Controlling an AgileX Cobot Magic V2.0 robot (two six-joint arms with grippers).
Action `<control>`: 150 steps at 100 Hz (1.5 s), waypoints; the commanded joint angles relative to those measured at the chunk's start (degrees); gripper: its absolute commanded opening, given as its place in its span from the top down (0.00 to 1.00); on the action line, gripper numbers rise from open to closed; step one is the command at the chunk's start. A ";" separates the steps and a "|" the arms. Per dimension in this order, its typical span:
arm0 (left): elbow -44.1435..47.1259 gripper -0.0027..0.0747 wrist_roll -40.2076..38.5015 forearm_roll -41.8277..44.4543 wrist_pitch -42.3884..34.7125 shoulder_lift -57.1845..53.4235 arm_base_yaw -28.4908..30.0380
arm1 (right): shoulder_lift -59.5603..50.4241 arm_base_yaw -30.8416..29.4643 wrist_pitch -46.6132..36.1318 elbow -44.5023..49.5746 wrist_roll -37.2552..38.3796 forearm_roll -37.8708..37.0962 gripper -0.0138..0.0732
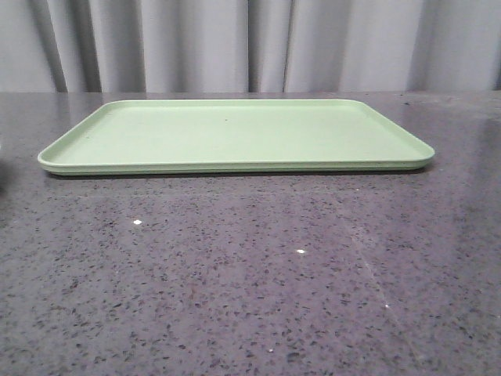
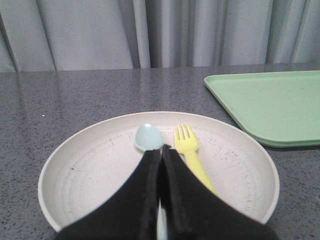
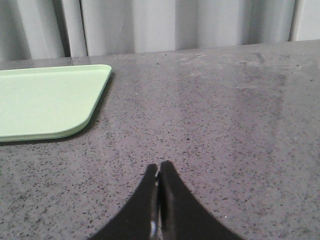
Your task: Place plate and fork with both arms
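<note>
- Front view: lt-green rect. tray lies flat on the dark speckled table, w/ pale grey curtain behind. Tray surface bare; neither arm visible in this view.
- Left wrist view: plate, round, shallow, pale cream w/ faint dark speckles, sits on the table just beside one rounded corner of the tray; a narrow strip of table separates the two, i.e. not touching.
- On the plate: fork, bright yellow, tines pointing toward the curtain, handle running back under the gripper. Beside it, approx. parallel, a pale blue spoon; only its bowl shows clearly, handle mostly hidden behind the black fingers.
- Left gripper: fingers pressed together, tips meeting in a thin seam, nothing seen between them. Tips sit over the plate interior, near the spoon bowl & to one side of the fork head; whether they touch the plate or the spoon can't be told.
- Right wrist view: right gripper likewise closed, tips together, holding nothing visible. It is over bare table, well apart from the tray corner seen to one side.
- Plate & fork appear only in the left wrist view, both off the tray.
</note>
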 commanded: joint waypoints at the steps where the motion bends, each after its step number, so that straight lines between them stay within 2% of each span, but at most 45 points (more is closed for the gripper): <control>1: 0.69 0.99 -0.66 -0.20 -4.77 -1.81 0.02 | -1.37 -0.39 -4.25 -0.37 -0.09 -0.04 0.92; 83: 0.69 0.99 -0.66 -0.20 -6.46 -1.81 0.02 | -1.37 -0.39 -4.76 -0.37 -0.09 -0.04 0.92; 104: -0.35 0.99 -0.66 -1.07 -6.08 -1.81 0.02 | -1.37 -0.33 -11.71 -0.98 -0.09 -0.04 0.92; 121: -4.66 0.99 -0.66 -6.00 -5.39 -0.93 0.02 | -0.50 -0.33 -5.31 -6.07 -0.09 -0.04 0.92; 150: -17.92 0.99 -0.66 -5.75 4.97 6.02 0.02 | 7.35 -0.33 8.06 -19.97 -0.09 -0.67 0.92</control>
